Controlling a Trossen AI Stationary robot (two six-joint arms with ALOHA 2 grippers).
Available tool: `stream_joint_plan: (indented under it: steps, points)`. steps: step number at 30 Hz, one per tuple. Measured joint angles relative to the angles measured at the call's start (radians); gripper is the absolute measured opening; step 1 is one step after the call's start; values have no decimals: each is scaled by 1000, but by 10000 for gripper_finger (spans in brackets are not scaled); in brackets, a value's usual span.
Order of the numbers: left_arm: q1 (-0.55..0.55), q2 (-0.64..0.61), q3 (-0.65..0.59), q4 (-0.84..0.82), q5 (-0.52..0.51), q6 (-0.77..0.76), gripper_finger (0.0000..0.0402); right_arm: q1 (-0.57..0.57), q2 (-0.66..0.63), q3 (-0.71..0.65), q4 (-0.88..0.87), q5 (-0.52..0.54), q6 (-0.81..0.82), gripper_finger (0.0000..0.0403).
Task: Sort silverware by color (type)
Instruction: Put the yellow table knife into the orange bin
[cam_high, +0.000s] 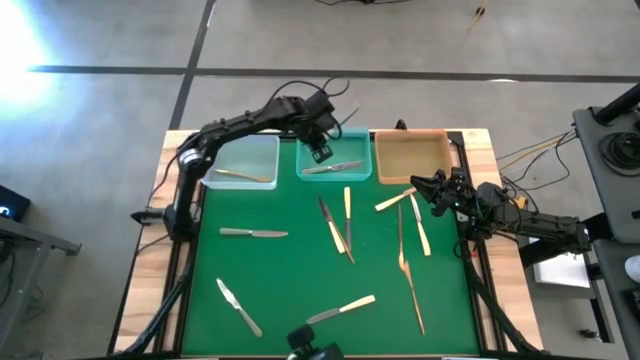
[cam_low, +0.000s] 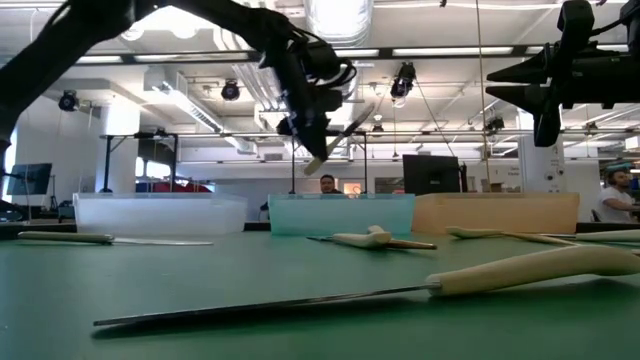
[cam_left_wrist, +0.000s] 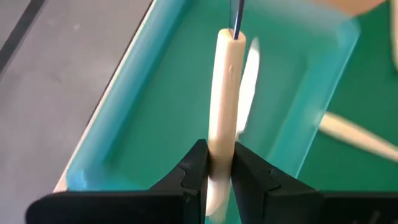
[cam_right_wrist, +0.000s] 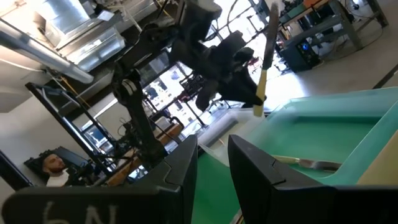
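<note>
My left gripper (cam_high: 320, 152) hangs over the teal bin (cam_high: 360, 150), shut on a cream-handled knife (cam_low: 335, 140). One knife (cam_high: 333, 167) lies flat in that bin, and a gold utensil (cam_high: 245, 177) lies in the clear bin (cam_high: 262, 150). Several pieces of silverware lie flat on the green mat: silver knives (cam_high: 253, 232) at the left, a mixed group (cam_high: 338, 225) in the middle, gold and cream ones (cam_high: 410, 275) at the right. My right gripper (cam_high: 415, 185) waits open above the mat's right side, holding nothing. My left gripper pinches the knife's cream handle (cam_left_wrist: 222, 134) between its two fingers, nearer the handle's free end than the blade. The fingers slant down from above and lie across the knife. The knife is lifted clear over the teal bin, tilted, blade end (cam_low: 362, 112) higher than the handle end.
The amber bin (cam_high: 410, 155) stands at the far right of the row of bins. A cream-handled knife (cam_low: 400, 292) lies close to the mat's near edge. A person (cam_low: 328, 185) shows in the room beyond the table.
</note>
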Motion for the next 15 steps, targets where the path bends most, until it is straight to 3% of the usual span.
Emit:
stream_joint_plan:
  steps: [5, 9, 15]
  points:
    - [-2, 115, 201, -34, 47, 34, 37, 0, 0, 0, 0, 0, 0, 82]
    - [-4, 225, 386, -151, 54, 77, 37, 0, 0, 0, 0, 0, 0, 82]
    - [-8, 207, 296, -103, 143, 98, 31, 0, 0, 0, -1, -9, 0, 82]
